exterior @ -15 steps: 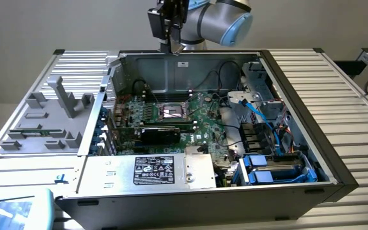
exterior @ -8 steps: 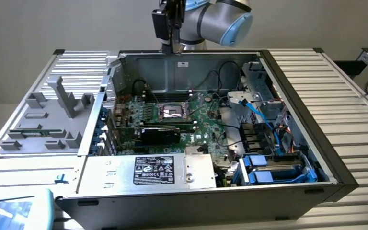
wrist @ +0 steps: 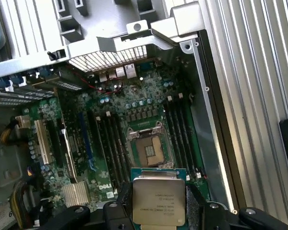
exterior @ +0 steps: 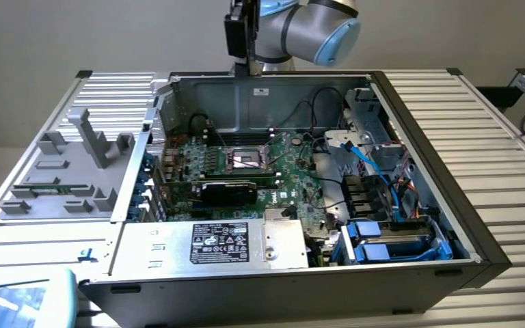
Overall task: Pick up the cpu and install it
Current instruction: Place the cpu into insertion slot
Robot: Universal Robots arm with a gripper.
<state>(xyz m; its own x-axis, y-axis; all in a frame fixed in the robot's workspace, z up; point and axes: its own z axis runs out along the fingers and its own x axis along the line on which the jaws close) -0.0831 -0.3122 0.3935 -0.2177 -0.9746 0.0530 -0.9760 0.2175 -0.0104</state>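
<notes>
Cpu [wrist: 158,201] is held at the gripper [wrist: 158,213], off the board and not in its socket.

A ribbed metal table [exterior: 454,130] carries everything. An open computer case [exterior: 244,102] lies across its middle, with the open side facing up. The robot arm [exterior: 308,24] stands over the case's far edge. A grey moulded fixture [exterior: 71,164] rests on the table beside the case, toward the table's edge at the exterior view's left.

A green motherboard [wrist: 101,158] covers the case floor. A silver box with a label [exterior: 217,242] lies along the case's near edge. Blue cables [exterior: 363,154] run along the case's side at the exterior view's right.

Near the middle of the motherboard the square socket [wrist: 149,148] lies bare, its metal frame surrounding exposed contacts, with dark memory slots on both sides.

In the wrist view the cpu shows its silver-grey top and a thin green rim. The black fingers [wrist: 119,211] sit against two opposite edges, so the jaws are pinching the chip. It is near the socket but not on it.
</notes>
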